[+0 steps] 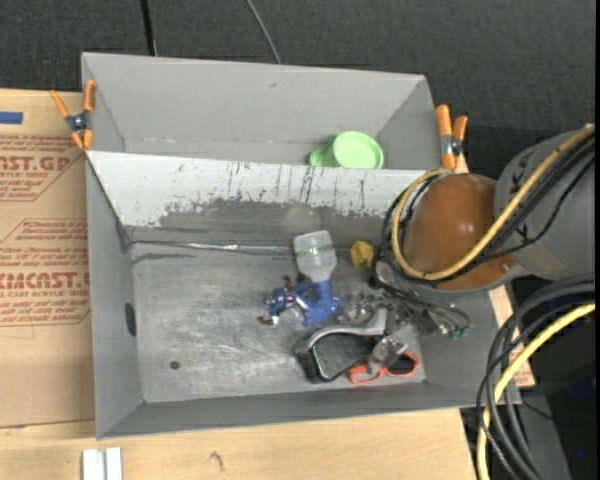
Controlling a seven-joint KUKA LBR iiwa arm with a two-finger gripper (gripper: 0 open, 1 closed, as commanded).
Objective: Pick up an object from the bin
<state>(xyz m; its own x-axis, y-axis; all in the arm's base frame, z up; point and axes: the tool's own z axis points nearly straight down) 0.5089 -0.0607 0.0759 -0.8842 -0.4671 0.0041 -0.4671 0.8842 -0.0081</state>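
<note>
My tool [388, 326] is low in the right front part of the bin [180, 348], under my orange wrist cover [448, 230] and its loops of cable. The cover and the clutter hide it, so I cannot tell whether it is wide, narrow or gripping anything.

It sits in a small heap. Closest to it is a black and grey curved piece [332, 356] with separate red-orange handle loops beside it, lying near the front wall. Just to its left is a blue toy [308, 304], with a clear bottle [315, 252] joined to it. A small yellow bit [362, 253] lies beside the bottle, close to my wrist. A green cup [356, 151] rests well apart, at the back of the bin. I judge the thing I am after to be in that heap, most likely the black piece or one of the grey bits touching it. I can't tell which.

Here is what could go wrong, as I see it. These things lie touching, so closing here may catch two at once, or only an edge, and the catch could drop off as I rise. The black piece is curved and thin, so it may twist out of a grip. Any sideways nudge could shove the toy and its bottle along together. I am also close to the right and front walls, where my tool might scrape metal. My hanging cables could hook a loose part and drag it along.
</note>
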